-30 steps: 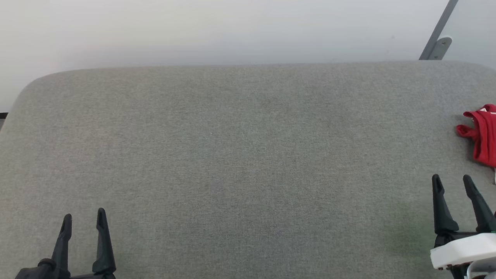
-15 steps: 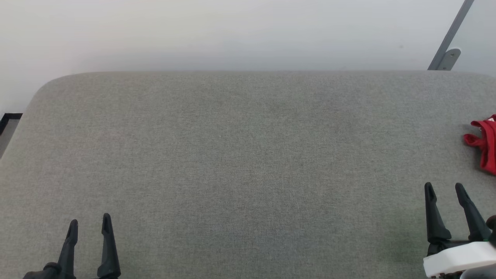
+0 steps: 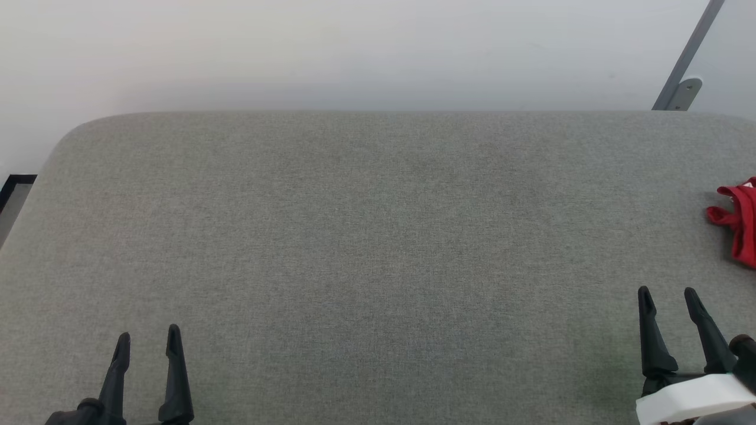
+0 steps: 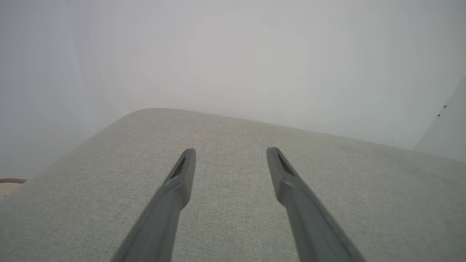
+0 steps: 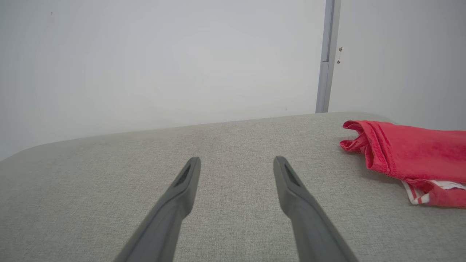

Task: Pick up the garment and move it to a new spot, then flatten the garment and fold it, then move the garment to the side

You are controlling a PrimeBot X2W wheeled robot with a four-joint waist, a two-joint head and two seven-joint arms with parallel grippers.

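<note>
Shirt [image 3: 741, 224] lay bunched at frame's right edge; left gripper [image 3: 147, 332] and right gripper [image 3: 667, 291] hung low, fingers apart, seemingly parked clear

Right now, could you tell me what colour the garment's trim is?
The trim is red-and-white striped; the garment is red. Right wrist view shows it best.

head camera: has shifted; the far edge of the bench [image 3: 378, 236] sits lower in the head view, its left corner further right
garment [image 3: 739, 223]: carried toward that view's right edge by the camera's shift, less of it showing
right pincer [image 3: 667, 292]: now further from the garment, drawn back leftward and toward the robot
</note>
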